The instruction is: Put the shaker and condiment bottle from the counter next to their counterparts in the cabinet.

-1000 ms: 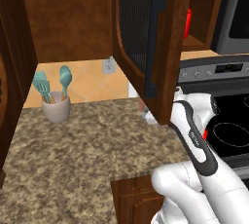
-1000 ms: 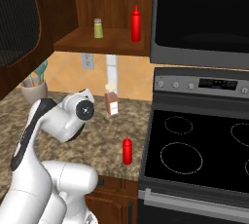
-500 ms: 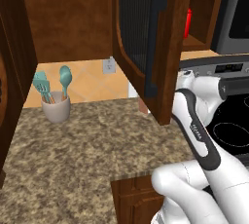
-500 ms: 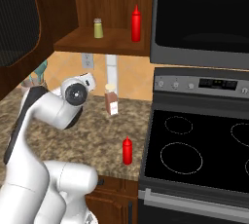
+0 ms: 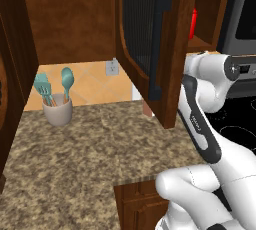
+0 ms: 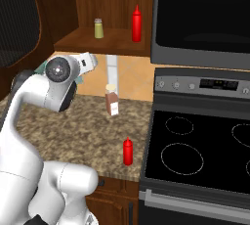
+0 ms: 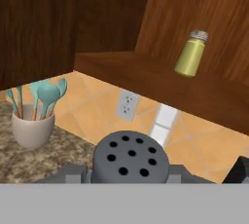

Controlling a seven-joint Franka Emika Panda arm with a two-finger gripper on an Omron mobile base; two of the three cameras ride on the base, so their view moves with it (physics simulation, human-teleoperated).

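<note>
The shaker shows its holed grey cap in the hand view, clamped in the gripper below the cabinet shelf. In the right base view the arm is raised toward that shelf; the condiment bottle stands on the counter edge. No writing is readable.

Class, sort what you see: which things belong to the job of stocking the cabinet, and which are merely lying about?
Job: held shaker; red condiment bottle on the counter; cabinet shelf; its yellow shaker and red bottle.
Lying about: utensil crock; brown jar; stove; wall socket.
</note>
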